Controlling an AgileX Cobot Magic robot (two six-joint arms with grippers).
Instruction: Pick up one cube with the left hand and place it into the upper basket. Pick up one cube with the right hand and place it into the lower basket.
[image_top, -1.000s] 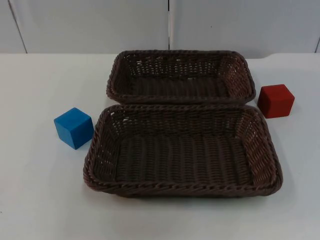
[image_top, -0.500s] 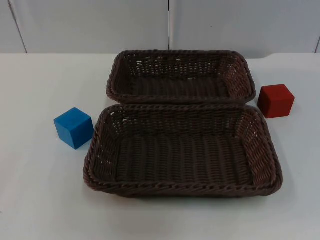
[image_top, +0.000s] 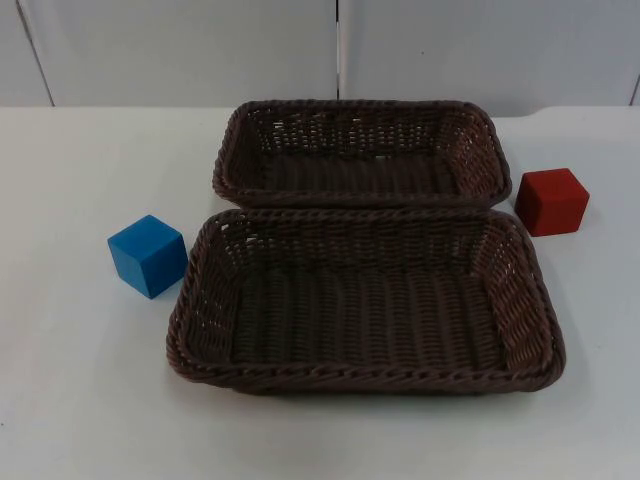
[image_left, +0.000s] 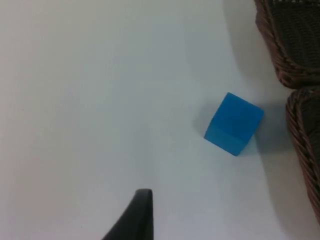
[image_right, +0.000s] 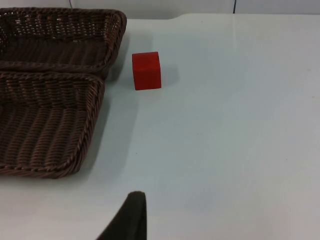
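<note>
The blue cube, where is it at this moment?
In the top view the blue cube stands on the white table at the left, just beside the lower basket and apart from it.

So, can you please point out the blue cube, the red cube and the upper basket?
blue cube (image_top: 147, 256), top view, on its top face.
red cube (image_top: 551, 201), top view, on its front face.
upper basket (image_top: 360, 106), top view, on its far rim.
</note>
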